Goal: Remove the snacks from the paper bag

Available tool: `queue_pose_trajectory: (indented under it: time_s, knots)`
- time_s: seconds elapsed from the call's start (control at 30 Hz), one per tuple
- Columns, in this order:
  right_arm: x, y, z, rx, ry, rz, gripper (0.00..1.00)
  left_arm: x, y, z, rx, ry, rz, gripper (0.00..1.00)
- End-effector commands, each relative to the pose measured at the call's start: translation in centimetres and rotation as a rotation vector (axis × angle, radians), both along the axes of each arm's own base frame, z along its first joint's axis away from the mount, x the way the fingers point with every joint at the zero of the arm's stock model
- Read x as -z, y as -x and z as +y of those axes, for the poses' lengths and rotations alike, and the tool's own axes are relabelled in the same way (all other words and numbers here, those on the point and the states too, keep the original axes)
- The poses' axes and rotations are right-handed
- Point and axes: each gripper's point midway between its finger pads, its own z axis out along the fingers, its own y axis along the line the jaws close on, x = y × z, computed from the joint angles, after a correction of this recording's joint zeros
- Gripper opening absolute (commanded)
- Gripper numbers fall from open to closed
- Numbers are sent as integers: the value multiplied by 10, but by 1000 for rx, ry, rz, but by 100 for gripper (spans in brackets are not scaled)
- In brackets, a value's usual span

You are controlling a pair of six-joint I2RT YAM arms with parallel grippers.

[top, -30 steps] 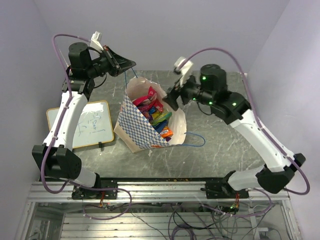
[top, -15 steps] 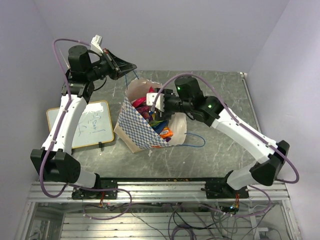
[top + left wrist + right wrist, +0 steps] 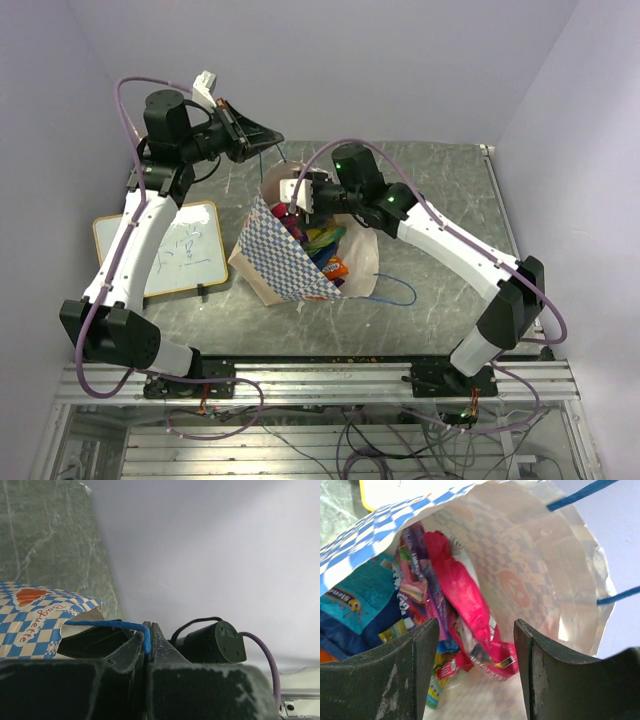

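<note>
The board (image 3: 175, 250) lies flat on the table (image 3: 440, 300), right beside the bag (image 3: 282, 258), on the left arm's side. One blue handle (image 3: 398, 285) sticks out loose from the bag's rim. The bag stands mid-table, mouth open. The snacks (image 3: 318, 240) are all inside it, packed together: pink, purple, teal and orange packets show. The right gripper (image 3: 476, 626) sits in the bag's mouth, fingers apart, with a pink packet (image 3: 465, 605) between them, unclamped. Above the bag's far rim, the left gripper (image 3: 148, 632) is pinched tight on the far handle (image 3: 105, 624).
</note>
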Motion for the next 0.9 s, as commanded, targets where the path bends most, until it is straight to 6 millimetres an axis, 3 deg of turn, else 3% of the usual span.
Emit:
queue_pose_trajectory:
  time_s: [0.0, 0.23, 0.4, 0.73, 0.87]
  knots:
    - [-21, -13, 12, -5, -67, -58, 60, -51, 25, -13, 71, 45, -131, 7]
    - [-2, -19, 15, -11, -47, -33, 53, -54, 28, -17, 72, 33, -130, 7]
    - [6, -24, 16, 16, -44, -23, 37, -49, 29, -15, 67, 10, -117, 7]
    - [25, -21, 14, 38, -43, 28, 32, -47, 25, -14, 43, 3, -91, 7]
    - [13, -20, 22, 37, -97, 58, 12, -47, 23, -13, 28, -2, -91, 7]
